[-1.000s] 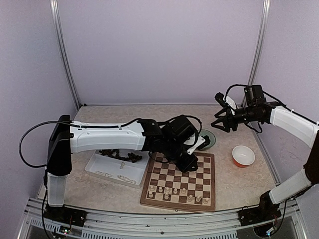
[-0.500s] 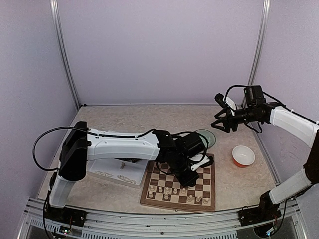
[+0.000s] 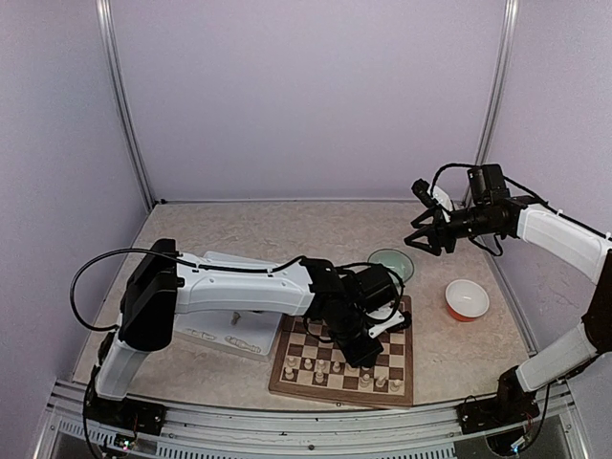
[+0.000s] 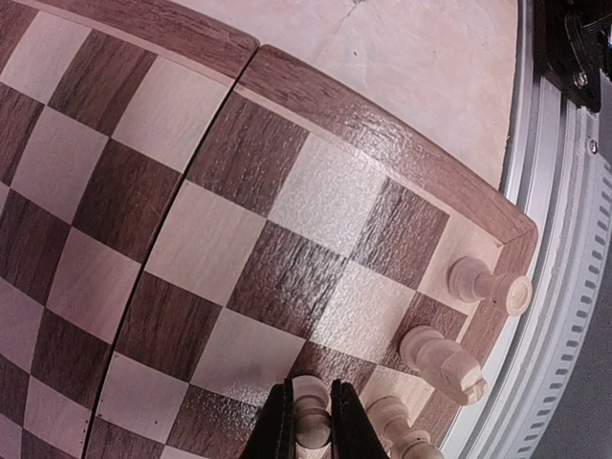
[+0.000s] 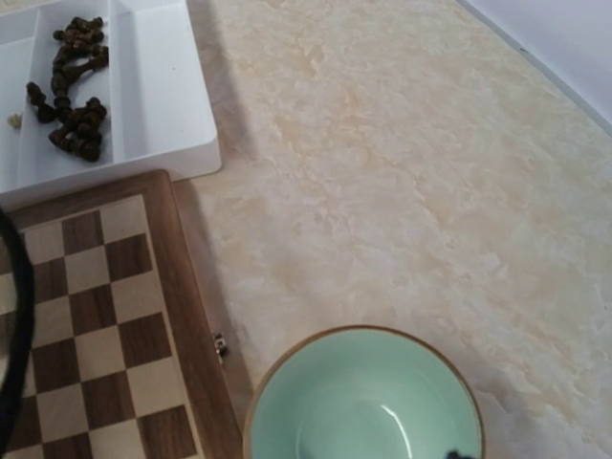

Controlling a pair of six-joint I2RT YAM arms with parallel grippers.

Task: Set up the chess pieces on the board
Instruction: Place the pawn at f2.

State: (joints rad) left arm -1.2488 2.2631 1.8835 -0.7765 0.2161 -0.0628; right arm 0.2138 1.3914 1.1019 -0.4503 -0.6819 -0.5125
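The board (image 3: pixel 316 393) lies at the table's near middle, with several cream chess pieces (image 3: pixel 335 367) standing on its two near rows. My left gripper (image 3: pixel 363 355) reaches low over the board's near right part and is shut on a cream pawn (image 4: pixel 312 421). The pawn sits close over a square beside a cream knight (image 4: pixel 442 361) and a corner piece (image 4: pixel 488 285); I cannot tell whether its base touches. Dark chess pieces (image 5: pixel 72 86) lie heaped in the white tray (image 5: pixel 153 96). My right gripper (image 3: pixel 419 238) hangs open and empty above the green bowl (image 5: pixel 363 402).
The white divided tray (image 3: pixel 206 337) lies left of the board, partly under my left arm. A green bowl (image 3: pixel 390 260) stands just behind the board's far right corner. An orange bowl with a white inside (image 3: pixel 467 299) stands to the right. The metal table rail (image 4: pixel 555 287) runs beside the board's near edge.
My left arm has moved from over the board's middle toward its near right part, carrying the pawn lower. The right arm has not moved.
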